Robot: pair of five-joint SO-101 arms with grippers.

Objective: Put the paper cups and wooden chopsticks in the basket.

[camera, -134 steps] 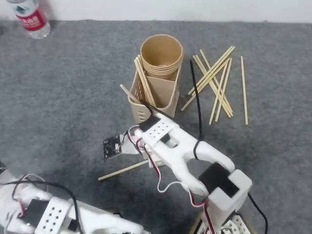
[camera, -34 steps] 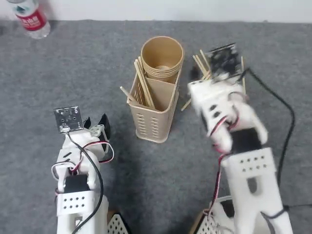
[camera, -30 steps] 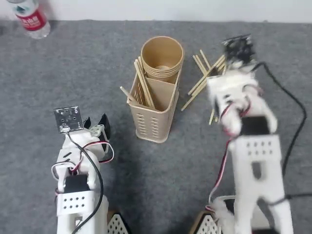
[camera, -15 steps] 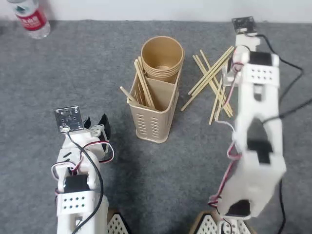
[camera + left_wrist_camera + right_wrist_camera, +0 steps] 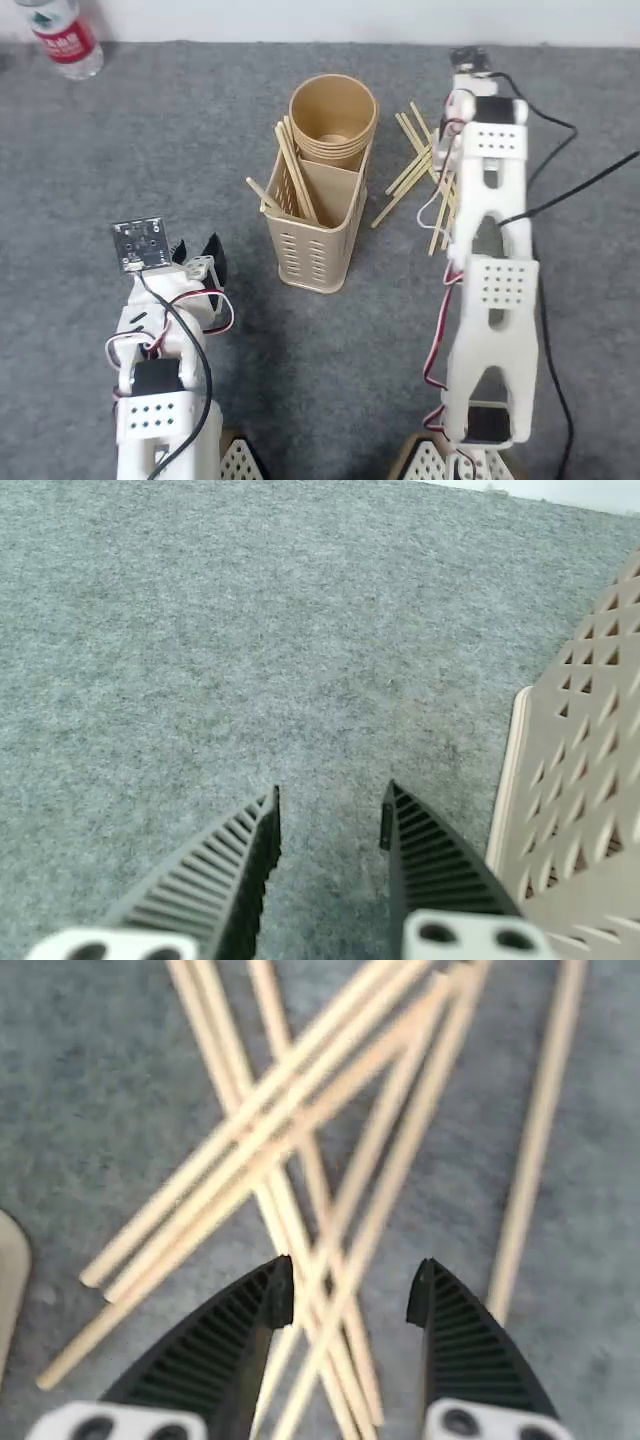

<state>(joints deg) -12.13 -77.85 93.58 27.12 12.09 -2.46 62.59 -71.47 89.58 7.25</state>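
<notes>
Stacked brown paper cups [image 5: 332, 110] stood in the tan perforated plastic basket [image 5: 318, 245], with several pale wooden chopsticks [image 5: 297, 172] beside them. A loose pile of chopsticks [image 5: 270, 1132] lay on the grey carpet [image 5: 150, 150] nearby and was judged outstanding. The right gripper [image 5: 352, 1270] hung open and empty above it, and the left gripper [image 5: 331, 800] was open and empty beside the basket.

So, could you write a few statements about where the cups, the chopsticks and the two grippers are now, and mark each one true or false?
1. The paper cups sit stacked inside the basket. True.
2. The right gripper is shut on a chopstick. False: it is open and empty, over the loose chopsticks.
3. Every chopstick is in the basket. False: some stand in it, but several lie on the carpet beside it.
4. The left gripper is open and holds nothing, with the basket beside it. True.
</notes>
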